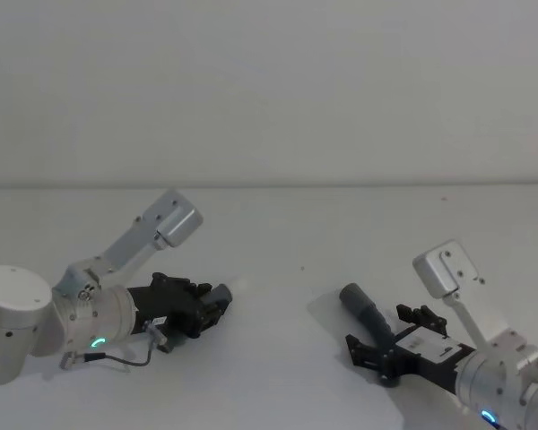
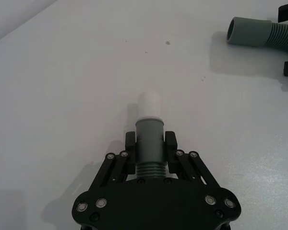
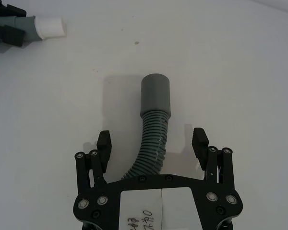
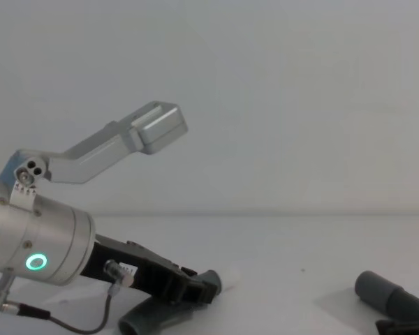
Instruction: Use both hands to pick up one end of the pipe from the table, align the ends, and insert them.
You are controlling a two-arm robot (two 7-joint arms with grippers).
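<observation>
Pipe [image 3: 153,139] over white table [image 1: 278,224], pale wall [image 1: 269,90]

The head view looks forward and down from high above the table [image 1: 278,242], far enough back to take in both the left gripper [image 1: 217,305] and the right gripper [image 1: 387,333]. The chest view sits lower and looks nearly level across the same surface, close beside the left arm, which shows large at its left edge. Each of the 2 wrist views looks out along its own fingers from close behind them, the left one over the white-tipped end [image 2: 150,129], the right one over the plain grey end [image 3: 156,93]. They face each other, so each also catches the other's end farther off.
</observation>
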